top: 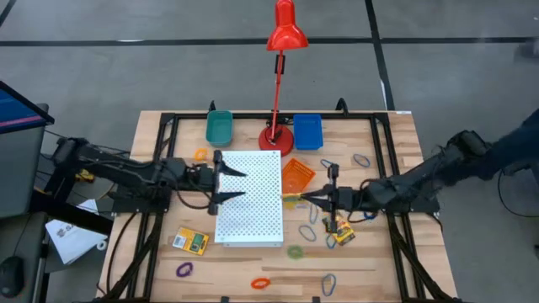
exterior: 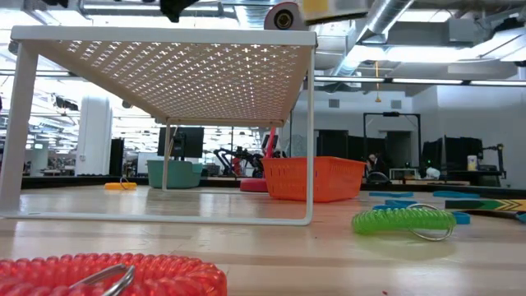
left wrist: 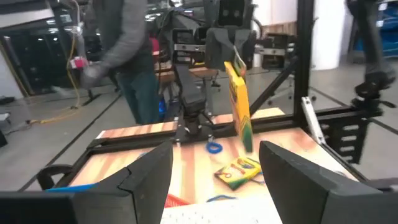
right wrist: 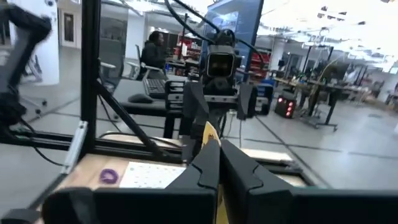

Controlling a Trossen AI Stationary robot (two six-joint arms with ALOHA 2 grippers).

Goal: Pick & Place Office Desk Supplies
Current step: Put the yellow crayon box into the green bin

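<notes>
In the low view, a red coiled loop (exterior: 107, 275) is cut off by the near edge, and the arms overhead show only as dark scraps at the top. In the right wrist view, the closed fingers (right wrist: 208, 165) hide most of a yellow box (right wrist: 211, 134). A person (left wrist: 127, 50) in the left wrist view is blurred.

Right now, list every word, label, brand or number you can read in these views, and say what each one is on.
No text can be read in any view.
The yellow-and-green box held by the right gripper: print too blurred to read.
The box lying on the table: printed, unreadable.
The box near the left edge: too small to read.
The screen beside the table: nothing legible.
</notes>
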